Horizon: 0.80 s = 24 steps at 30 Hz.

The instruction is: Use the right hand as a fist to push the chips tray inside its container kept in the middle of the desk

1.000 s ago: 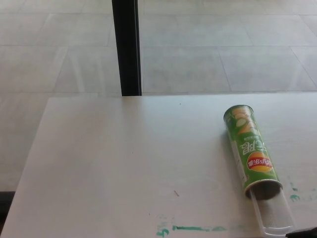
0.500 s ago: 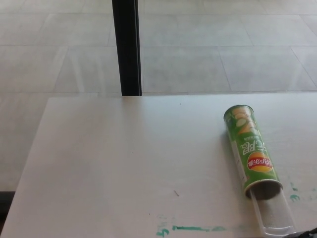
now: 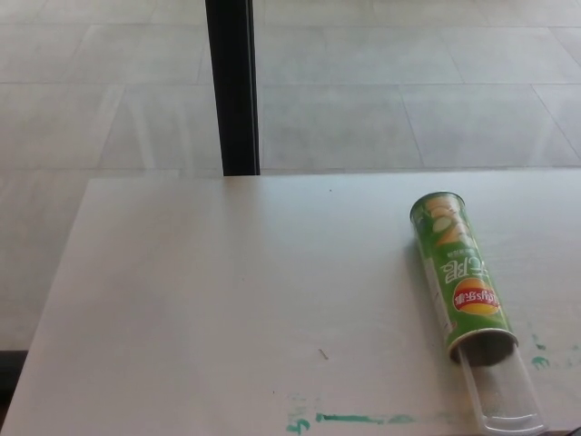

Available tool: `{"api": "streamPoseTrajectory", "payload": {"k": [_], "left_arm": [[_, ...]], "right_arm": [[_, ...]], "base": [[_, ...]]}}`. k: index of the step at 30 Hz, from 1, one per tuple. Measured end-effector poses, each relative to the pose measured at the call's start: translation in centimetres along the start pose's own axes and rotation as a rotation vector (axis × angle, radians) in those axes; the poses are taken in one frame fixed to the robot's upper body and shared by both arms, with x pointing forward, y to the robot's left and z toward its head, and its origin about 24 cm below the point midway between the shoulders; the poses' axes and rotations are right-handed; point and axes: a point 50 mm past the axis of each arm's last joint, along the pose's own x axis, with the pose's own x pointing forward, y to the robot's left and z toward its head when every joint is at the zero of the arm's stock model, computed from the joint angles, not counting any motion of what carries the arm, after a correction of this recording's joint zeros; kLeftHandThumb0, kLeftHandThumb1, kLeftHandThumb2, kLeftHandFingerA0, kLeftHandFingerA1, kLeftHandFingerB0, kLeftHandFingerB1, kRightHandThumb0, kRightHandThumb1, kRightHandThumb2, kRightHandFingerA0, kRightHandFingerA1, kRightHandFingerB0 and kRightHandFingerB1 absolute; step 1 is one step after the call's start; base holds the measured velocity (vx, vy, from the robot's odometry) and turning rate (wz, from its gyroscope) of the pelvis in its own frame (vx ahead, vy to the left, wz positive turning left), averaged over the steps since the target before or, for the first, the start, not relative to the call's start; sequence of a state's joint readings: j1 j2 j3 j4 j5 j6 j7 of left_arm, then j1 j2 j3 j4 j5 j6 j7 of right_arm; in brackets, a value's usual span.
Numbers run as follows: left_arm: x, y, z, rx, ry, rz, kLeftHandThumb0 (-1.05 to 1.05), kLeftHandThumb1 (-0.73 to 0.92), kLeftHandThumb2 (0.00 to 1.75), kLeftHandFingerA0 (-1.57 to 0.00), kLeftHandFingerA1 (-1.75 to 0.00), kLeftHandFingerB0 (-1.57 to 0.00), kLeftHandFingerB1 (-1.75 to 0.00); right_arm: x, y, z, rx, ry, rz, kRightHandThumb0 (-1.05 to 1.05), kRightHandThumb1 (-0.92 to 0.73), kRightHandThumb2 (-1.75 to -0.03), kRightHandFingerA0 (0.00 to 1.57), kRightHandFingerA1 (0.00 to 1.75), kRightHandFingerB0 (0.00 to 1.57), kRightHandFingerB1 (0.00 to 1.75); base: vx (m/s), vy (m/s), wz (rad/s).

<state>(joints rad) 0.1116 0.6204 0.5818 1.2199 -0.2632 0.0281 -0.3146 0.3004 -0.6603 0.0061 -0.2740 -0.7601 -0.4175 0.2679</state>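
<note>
while the green chips container (image 3: 461, 277) is lying on its side on the right part of the white desk (image 3: 227, 300), its closed end is pointing away toward the far edge and its open mouth is facing the near edge. out of that mouth the clear plastic chips tray (image 3: 501, 392) is sticking partway, its far end sitting inside the tube and its near end reaching almost to the bottom of the picture; it looks empty. the container is showing a red and yellow logo and white lettering on its upper side, and it is slanting slightly, with the open end lying further right than the closed one. green paint marks (image 3: 359, 419) are streaking the desk near its front edge, left of the tray, and a few smaller green spots are sitting just right of the open mouth. beyond the desk, a black post (image 3: 232, 86) is standing upright against a pale tiled floor (image 3: 408, 82). neither robot hand is showing in the head view, so i cannot tell whether either one is open or closed.
</note>
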Motion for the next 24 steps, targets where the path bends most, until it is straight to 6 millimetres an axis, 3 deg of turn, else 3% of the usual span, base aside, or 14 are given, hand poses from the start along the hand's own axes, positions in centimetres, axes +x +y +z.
{"api": "streamPoseTrajectory", "payload": {"k": [4, 5, 9, 13, 14, 15, 16, 17, 18, 19, 24], "left_arm": [[-0.1, 0.2, -0.2, -0.006, 0.004, 0.007, -0.45, 0.39, 1.65, -0.37, -1.03, -0.14, -0.79], [-0.1, 0.3, -0.3, -0.008, 0.005, 0.009, -0.52, 0.37, 1.65, -0.4, -1.05, -0.17, -0.8], [-0.2, 0.5, -0.5, -0.008, 0.012, 0.016, -0.53, 0.32, 1.66, -0.46, -1.13, -0.22, -0.86], [-0.3, 0.7, -0.6, -0.022, 0.011, 0.024, -0.53, 0.37, 1.66, -0.41, -1.09, -0.16, -0.82], [-0.3, 0.8, -0.6, -0.024, 0.011, 0.025, -0.32, 0.68, 1.4, -0.41, -0.86, -0.14, -0.69], [-0.3, 0.8, -0.6, -0.025, 0.011, 0.026, -0.52, 0.41, 1.63, -0.38, -1.05, -0.13, -0.78], [-0.4, 0.8, -0.7, -0.025, 0.012, 0.027, -0.35, 0.67, 1.41, -0.38, -0.86, -0.1, -0.68], [-0.4, 0.9, -0.7, -0.025, 0.013, 0.028, -0.34, 0.68, 1.42, -0.37, -0.85, -0.1, -0.68], [-0.4, 1.0, -0.8, -0.024, 0.014, 0.029, -0.35, 0.66, 1.41, -0.41, -0.87, -0.12, -0.69], [-0.4, 1.0, -0.8, -0.025, 0.014, 0.03, -0.55, 0.35, 1.65, -0.42, -1.09, -0.17, -0.82], [-0.4, 0.9, -0.8, -0.027, 0.006, 0.03, -0.55, 0.32, 1.66, -0.49, -1.16, -0.27, -0.9]], "right_arm": [[0.2, -0.3, -0.3, -0.063, 0.029, 0.002, -0.75, -0.92, -0.68, 0.89, 0.85, 0.69, 0.47], [0.3, -0.5, -0.4, -0.08, 0.037, 0.0, -0.79, -0.7, -0.98, 0.92, 1.0, 0.65, 0.58], [0.7, -1.1, -0.6, -0.142, 0.064, -0.024, -0.79, -0.71, -0.98, 0.92, 0.99, 0.65, 0.59], [0.9, -1.5, -0.8, -0.196, 0.09, -0.045, -0.8, -0.72, -1.0, 0.92, 0.96, 0.65, 0.59], [1.0, -1.5, -0.7, -0.206, 0.095, -0.047, -0.75, -0.92, -0.68, 0.91, 0.99, 0.7, 0.5], [1.0, -1.5, -0.7, -0.214, 0.098, -0.047, -0.8, -0.7, -0.97, 0.93, 1.03, 0.65, 0.59], [1.1, -1.5, -0.7, -0.221, 0.101, -0.047, -0.75, -0.92, -0.67, 0.92, 1.05, 0.68, 0.47], [1.1, -1.5, -0.7, -0.228, 0.106, -0.047, -0.76, -0.91, -0.69, 0.93, 1.09, 0.7, 0.47], [1.2, -1.4, -0.7, -0.232, 0.109, -0.048, -0.76, -0.92, -0.67, 0.91, 1.11, 0.69, 0.46], [1.2, -1.3, -0.6, -0.236, 0.111, -0.049, -0.74, -0.91, -0.67, 0.91, 1.1, 0.68, 0.46], [1.7, -0.9, -0.3, -0.239, 0.127, -0.043, -0.74, -0.9, -0.67, 0.9, 1.08, 0.66, 0.43]], "base": [[0.0, 0.0, 0.0], [0.0, 0.0, 0.0], [0.0, 0.0, 0.0], [0.0, 0.0, 0.0], [0.0, 0.0, 0.0], [0.0, 0.0, 0.0], [0.0, 0.0, 0.0], [0.0, 0.0, 0.0], [0.0, 0.0, 0.0], [0.0, 0.0, 0.0], [0.0, 0.0, 0.0]]}}
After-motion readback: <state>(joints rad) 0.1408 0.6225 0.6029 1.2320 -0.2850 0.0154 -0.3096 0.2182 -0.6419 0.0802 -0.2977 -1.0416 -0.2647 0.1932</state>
